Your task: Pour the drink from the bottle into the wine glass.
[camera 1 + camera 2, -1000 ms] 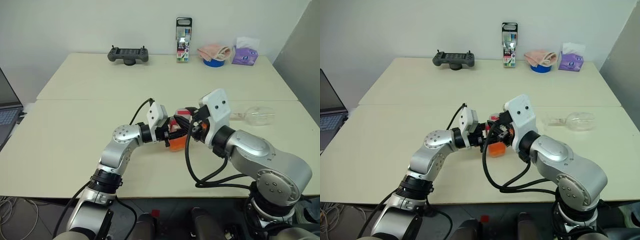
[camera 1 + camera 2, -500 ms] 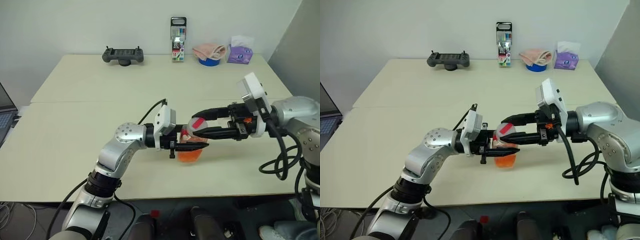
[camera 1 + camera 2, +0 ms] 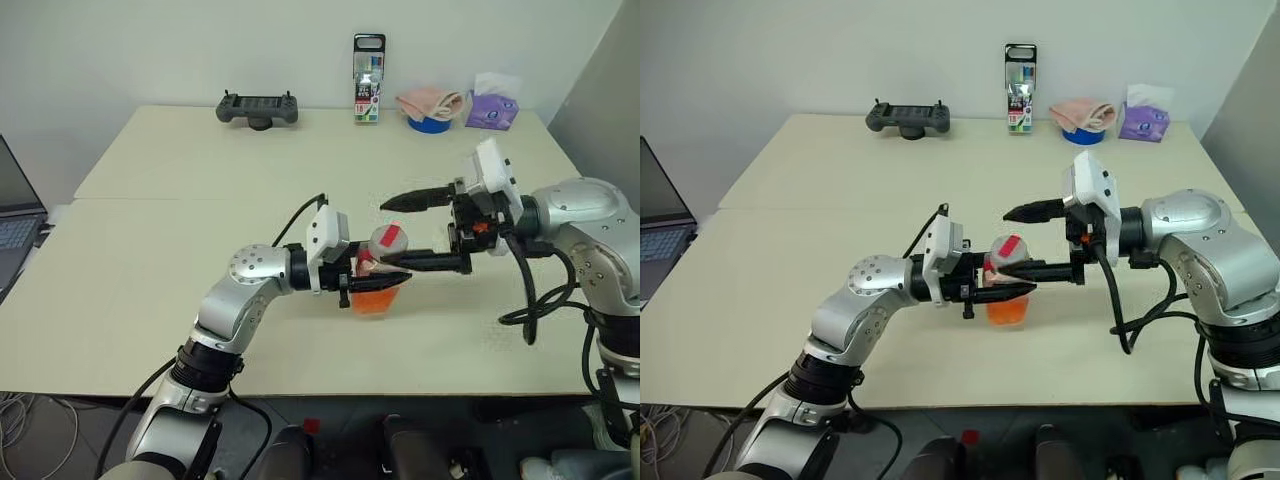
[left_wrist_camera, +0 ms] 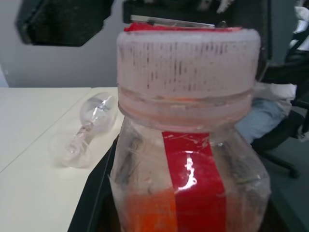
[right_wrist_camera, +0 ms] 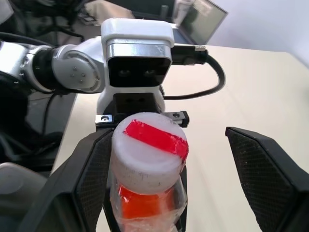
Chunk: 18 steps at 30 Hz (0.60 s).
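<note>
My left gripper (image 3: 384, 281) is shut on the body of the bottle (image 3: 376, 287), a small clear bottle held about upright over the table's front middle. The orange drink (image 3: 372, 302) fills its lower part. Its whitish cap (image 5: 148, 147) carries a red strip. My right gripper (image 3: 392, 236) reaches in from the right, level with the cap, and is open. Its fingers (image 5: 263, 171) stand wide on both sides of the cap, one pad close to it. The wine glass (image 4: 94, 115) lies on its side on the table beyond the bottle.
Along the far edge of the table (image 3: 150, 260) sit a game controller (image 3: 257, 108), an upright marker pack (image 3: 367, 80), a blue bowl with a cloth (image 3: 430, 108) and a purple tissue pack (image 3: 490, 106). A laptop (image 3: 15, 215) stands at the far left.
My right arm has swung out to the right, from bent close over the bottle to reaching in sideways. Its jaws have spread wider around the cap. The left gripper keeps hold of the bottle.
</note>
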{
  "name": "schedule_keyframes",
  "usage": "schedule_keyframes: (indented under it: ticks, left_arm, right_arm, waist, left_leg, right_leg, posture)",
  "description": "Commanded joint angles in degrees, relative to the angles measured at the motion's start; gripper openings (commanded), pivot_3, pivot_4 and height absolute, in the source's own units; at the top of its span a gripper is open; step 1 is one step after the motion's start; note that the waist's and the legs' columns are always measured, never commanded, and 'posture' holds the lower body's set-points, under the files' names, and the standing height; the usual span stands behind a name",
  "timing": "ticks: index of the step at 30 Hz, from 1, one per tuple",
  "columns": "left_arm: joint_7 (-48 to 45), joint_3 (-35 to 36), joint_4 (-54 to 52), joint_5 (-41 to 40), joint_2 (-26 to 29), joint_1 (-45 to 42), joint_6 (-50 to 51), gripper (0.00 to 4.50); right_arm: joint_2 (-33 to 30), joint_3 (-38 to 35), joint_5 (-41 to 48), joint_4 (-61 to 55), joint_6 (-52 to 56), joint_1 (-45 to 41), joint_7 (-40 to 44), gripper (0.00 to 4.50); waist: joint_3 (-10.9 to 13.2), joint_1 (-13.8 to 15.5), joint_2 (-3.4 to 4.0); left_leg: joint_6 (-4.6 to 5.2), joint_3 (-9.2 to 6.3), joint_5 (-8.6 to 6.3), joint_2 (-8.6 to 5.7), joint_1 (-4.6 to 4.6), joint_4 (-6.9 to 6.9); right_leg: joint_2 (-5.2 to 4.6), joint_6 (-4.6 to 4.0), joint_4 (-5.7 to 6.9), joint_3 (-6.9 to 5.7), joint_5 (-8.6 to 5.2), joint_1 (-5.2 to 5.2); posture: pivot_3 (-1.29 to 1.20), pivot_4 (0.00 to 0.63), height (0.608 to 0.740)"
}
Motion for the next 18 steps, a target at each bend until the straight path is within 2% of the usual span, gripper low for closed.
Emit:
schedule_keyframes:
  ticks: [1, 5, 8, 11, 13, 16, 18]
  left_arm:
    - [-0.2, 1.4, 0.0, 0.0, -0.6, -1.6, -3.0, 1.70]
    - [0.9, 2.2, 3.4, 1.0, -2.0, -2.8, -5.9, 1.70]
    - [1.3, 2.7, 6.0, 1.7, -2.7, -4.0, -7.5, 1.69]
    - [1.3, 3.1, 7.3, 1.4, -3.1, -4.6, -7.8, 1.69]
    - [1.1, 3.1, 8.1, 1.6, -3.4, -4.7, -8.2, 1.69]
    - [0.8, 2.9, 8.8, 1.8, -3.9, -4.9, -8.5, 1.69]
    - [0.5, 2.7, 8.9, 1.9, -4.2, -4.8, -8.6, 1.69]
  right_arm:
    - [1.1, -6.3, 3.0, -8.7, 4.1, 3.1, -9.7, 3.96]
    - [6.1, -9.5, 10.0, -21.4, 13.7, 9.3, -24.7, 3.96]
    - [11.3, -8.2, 9.3, -26.8, 18.8, 9.9, -37.2, 3.96]
    - [15.7, -7.0, 10.2, -30.6, 23.5, 9.6, -45.8, 3.96]
    - [20.1, -5.1, 6.8, -32.3, 26.9, 9.2, -54.4, 3.96]
    - [22.7, -2.2, 4.7, -34.3, 31.2, 8.6, -60.3, 3.96]
    - [27.4, -2.1, 5.6, -34.9, 34.0, 9.5, -63.6, 3.96]
  waist:
    - [0.0, 0.1, 0.00]
    - [0.0, 0.4, 0.00]
    - [0.0, 0.2, 0.00]
    - [0.0, 0.1, 0.01]
    - [0.0, 0.0, 0.01]
    - [0.0, -0.1, 0.02]
    - [0.0, -0.1, 0.02]
  left_leg:
    - [0.00, -0.01, 0.00, 0.00, -0.01, 0.01]
    - [0.00, -0.01, 0.00, -0.02, -0.01, 0.00]
    - [0.00, 0.03, 0.00, -0.01, 0.02, 0.01]
    - [-0.02, 0.00, 0.01, -0.02, 0.05, 0.03]
    - [-0.02, 0.00, 0.02, -0.01, 0.06, 0.04]
    - [-0.02, -0.02, 0.02, -0.01, 0.05, 0.03]
    - [-0.02, -0.01, 0.02, -0.02, 0.04, 0.02]
  right_leg:
    - [-0.01, -0.03, 0.00, -0.01, 0.02, 0.00]
    - [-0.04, -0.04, 0.01, -0.01, 0.02, 0.00]
    - [-0.02, 0.06, 0.07, 0.04, -0.04, -0.01]
    - [-0.01, 0.18, 0.09, 0.02, -0.08, 0.01]
    - [0.00, 0.18, 0.12, 0.02, -0.07, 0.01]
    - [0.02, 0.16, 0.13, 0.01, -0.06, 0.00]
    - [0.01, 0.11, 0.10, 0.02, -0.03, 0.00]
  posture:
    - [0.00, 0.150, 0.740]
    - [0.00, 0.150, 0.740]
    - [0.00, 0.150, 0.740]
    - [0.00, 0.150, 0.740]
    - [0.00, 0.150, 0.740]
    - [0.00, 0.150, 0.740]
    - [0.00, 0.150, 0.740]
